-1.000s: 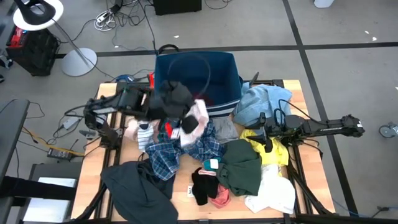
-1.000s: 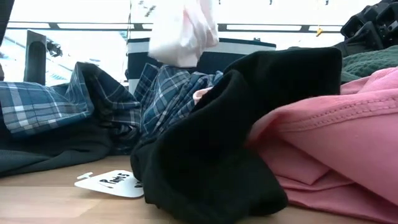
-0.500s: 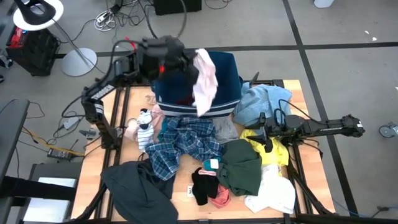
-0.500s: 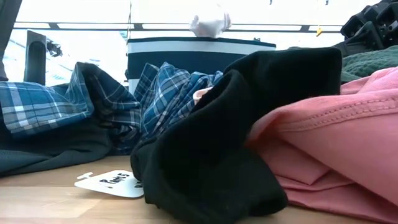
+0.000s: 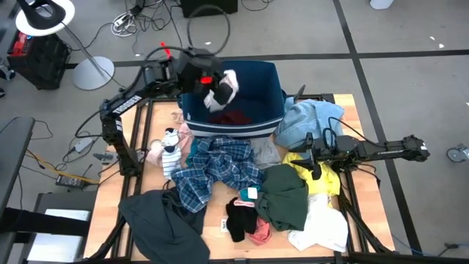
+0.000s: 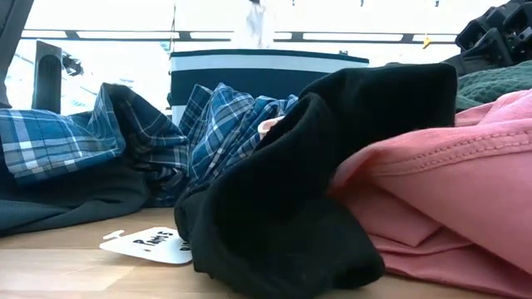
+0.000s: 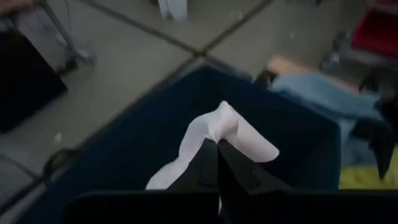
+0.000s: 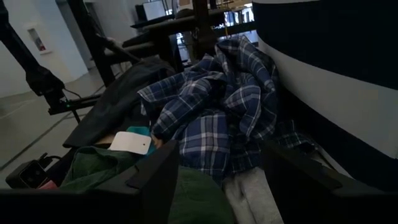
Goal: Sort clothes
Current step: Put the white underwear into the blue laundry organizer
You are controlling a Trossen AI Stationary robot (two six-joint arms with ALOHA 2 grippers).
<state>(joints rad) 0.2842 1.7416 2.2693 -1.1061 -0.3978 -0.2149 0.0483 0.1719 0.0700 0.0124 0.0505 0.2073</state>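
Observation:
My left gripper (image 5: 211,81) is shut on a white, pale-pink-tinged garment (image 5: 223,89) above the open navy bin (image 5: 267,81); the low view shows that garment (image 6: 253,23) above the bin's striped rim (image 6: 266,56). Other clothes lie on the table: a blue plaid shirt (image 5: 220,165), a light blue piece (image 5: 308,117), yellow (image 5: 315,174), dark green (image 5: 282,198), white (image 5: 322,229), black (image 5: 238,216), pink (image 5: 260,233) and dark grey (image 5: 161,216). My right gripper (image 5: 311,155) rests open at the table's right, pointing at the plaid shirt (image 8: 217,112). My left gripper pinches a bunched fold of the white garment (image 7: 219,132) between its two shut fingers (image 7: 208,168), coming at it slanting down from the table's left. The garment hangs below the fingers, slack and lifted clear, over the inside of the bin (image 7: 124,143).
A maroon piece (image 5: 234,117) lies inside the bin. A small striped item (image 5: 170,143) lies at the table's left, a white tag (image 6: 150,245) on the wood near the front. The bin's wall (image 8: 329,68) stands close beside my right gripper.
My left gripper has carried the white garment from above the plaid shirt toward the table's far edge, to above the bin. The garment, lifted clear, swung out long beneath the gripper and now hangs bunched over the bin's inside.

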